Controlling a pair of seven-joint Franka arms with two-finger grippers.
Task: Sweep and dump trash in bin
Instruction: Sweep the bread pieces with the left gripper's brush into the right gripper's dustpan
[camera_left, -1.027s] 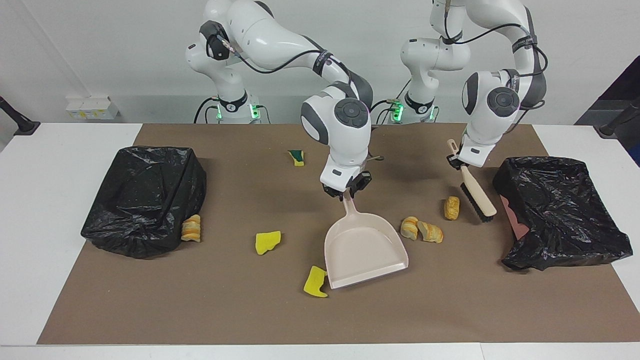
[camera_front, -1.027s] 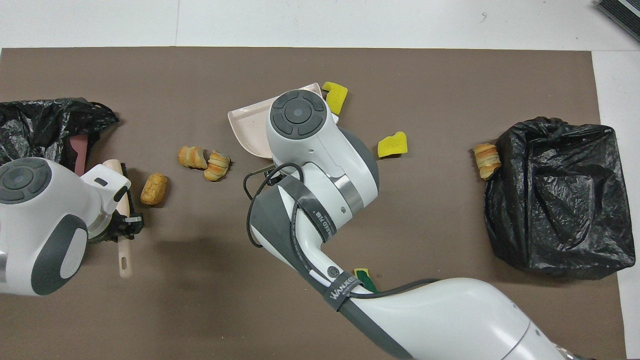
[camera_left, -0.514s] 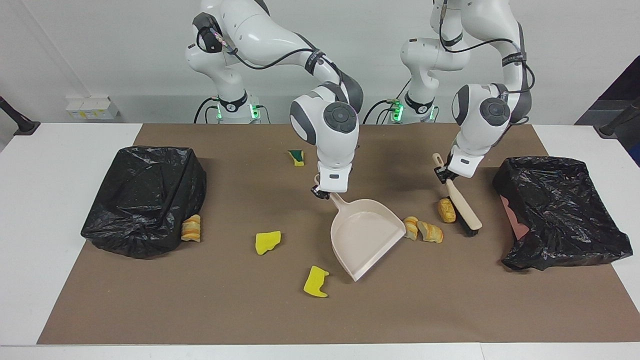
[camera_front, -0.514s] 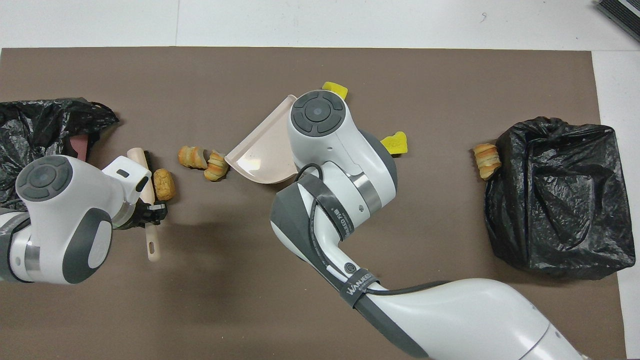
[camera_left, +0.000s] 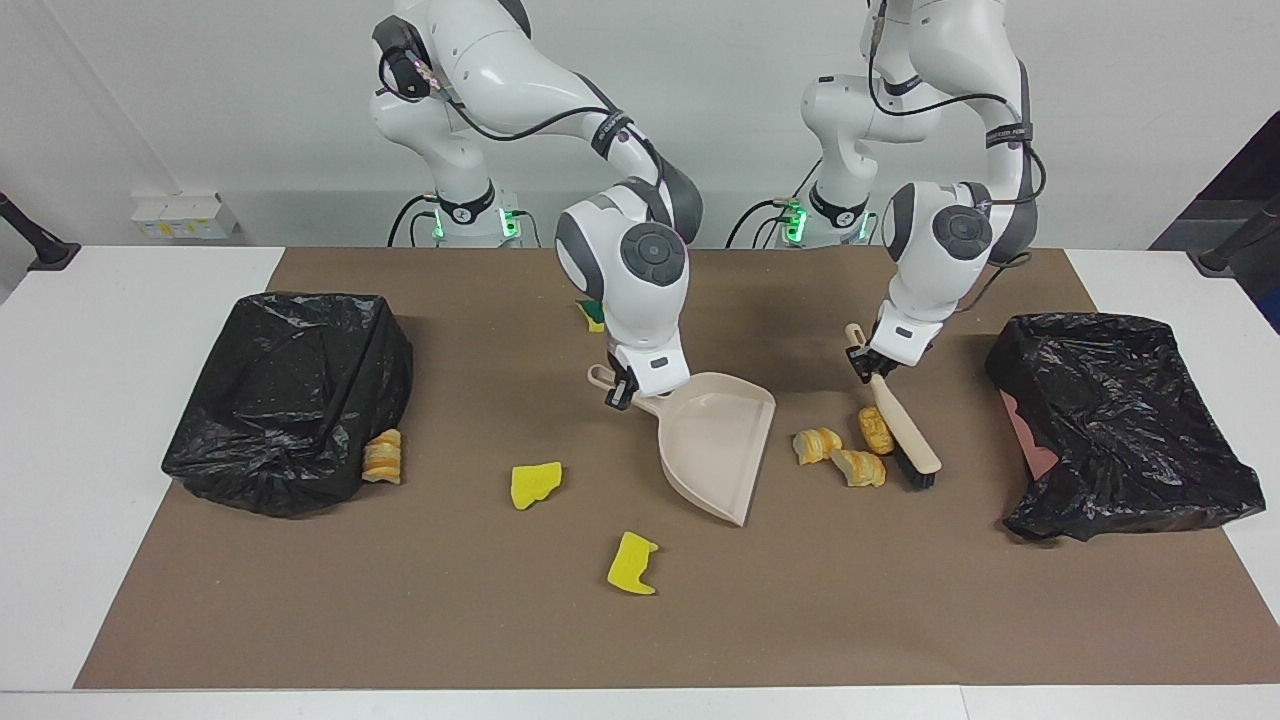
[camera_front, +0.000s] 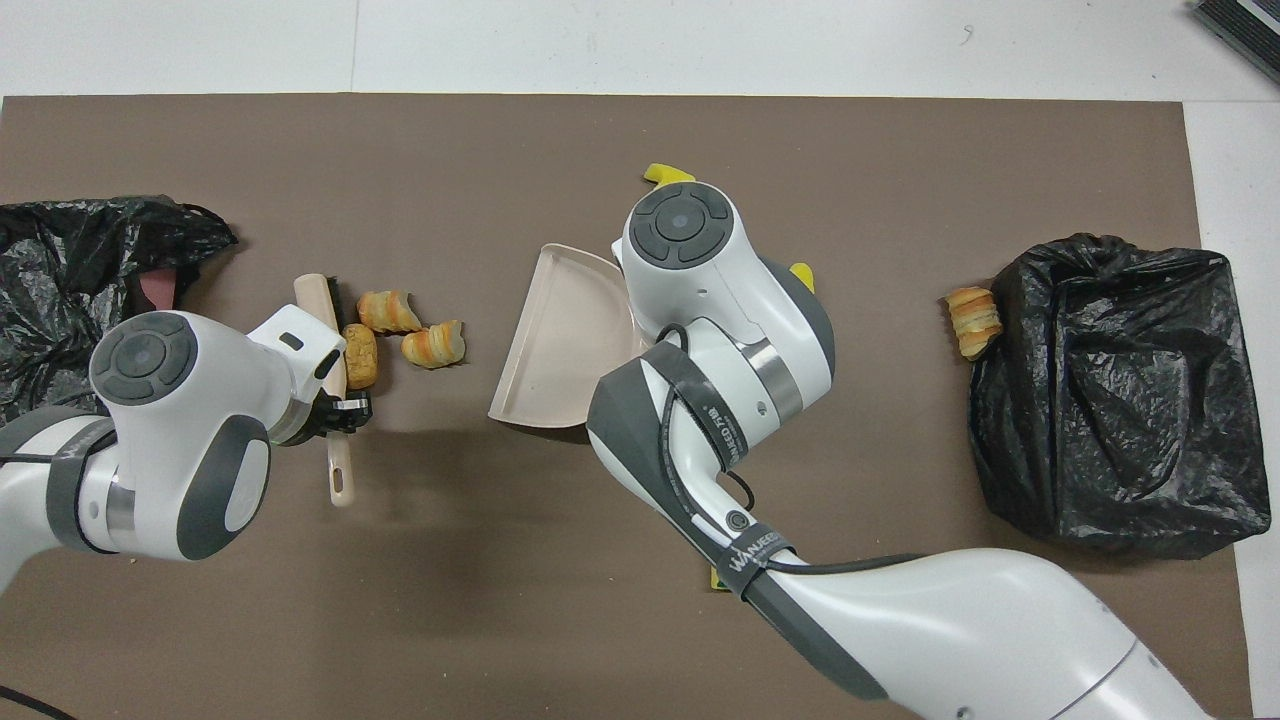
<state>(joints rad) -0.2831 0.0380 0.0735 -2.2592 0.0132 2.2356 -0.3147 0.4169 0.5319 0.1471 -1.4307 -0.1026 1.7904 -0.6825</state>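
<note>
Three bread bits: three bread bits (camera_left: 842, 450) lie close together between the brush and the dustpan, toward the left arm's end of the table
Brush: the left gripper (camera_left: 868, 362) is shut tight on the handle of the brush (camera_left: 905, 440); the bristles sit on the mat and touch the nearest bread bit
Dustpan: the right gripper (camera_left: 622, 388) is closed on the handle of the dustpan (camera_left: 715, 445); the open mouth faces the bread, with a gap between them
How to sweep well: keep the bristles down flat and push the bread in one slow, straight go to the pan mouth, so no bit rolls away past the side
How to hold the pan: press its front edge down on the mat so bread slides in and not under
Other trash: yellow sponge bits (camera_left: 535, 484) lie toward the right arm's end, and one bread bit (camera_left: 383, 457) touches the black bin there (camera_left: 290, 400)
Second bin: another black bin (camera_left: 1120, 420) sits just beside the brush
</note>
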